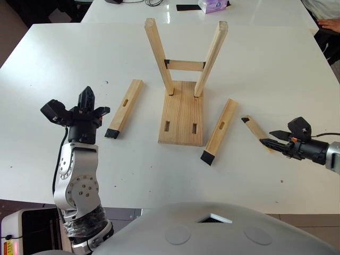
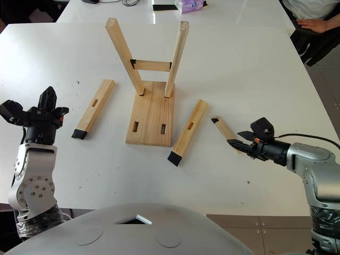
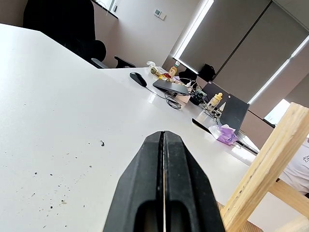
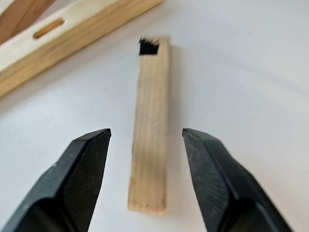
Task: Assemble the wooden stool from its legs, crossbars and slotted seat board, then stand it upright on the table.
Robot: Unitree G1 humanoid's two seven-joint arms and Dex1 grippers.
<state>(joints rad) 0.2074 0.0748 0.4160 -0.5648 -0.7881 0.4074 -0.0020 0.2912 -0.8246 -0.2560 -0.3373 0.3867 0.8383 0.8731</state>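
Pale wood with a straight grain is making up every part here. A flat rectangular seat board [image 1: 180, 114] is lying on the smooth white tabletop [image 1: 69, 58]. Two square-section legs are standing up out of the board's far end, the left standing leg [image 1: 159, 56] and the right standing leg [image 1: 211, 58] leaning apart towards their tops. A short crossbar [image 1: 185, 65], black at its joints, is sitting between them. Two small rectangular slots [image 1: 167, 126] are gaping open at the board's near end. The left loose leg [image 1: 126, 106] and the right loose leg [image 1: 220, 129] are lying flat on either side of the board, each showing one oval slot and a black tip. A second crossbar [image 1: 254, 127], short and flat, is lying right of those. The right gripper [image 4: 146, 131] is hovering at its near end, black wedge-shaped fingers [image 4: 87, 169] spread wide, one on each side of the wood, grasping nothing. The left gripper [image 1: 87, 94] is hanging over the tabletop's near left part, well apart from the wood, its fingers pressed together on nothing. A few dark specks are dotting the tabletop. Behind it a second table [image 3: 145, 72] is carrying laptops [image 3: 171, 87] and a tissue pack [image 1: 213, 5], with grey blinds [image 3: 231, 43] covering the windows. In all: one board, four legs, two crossbars.
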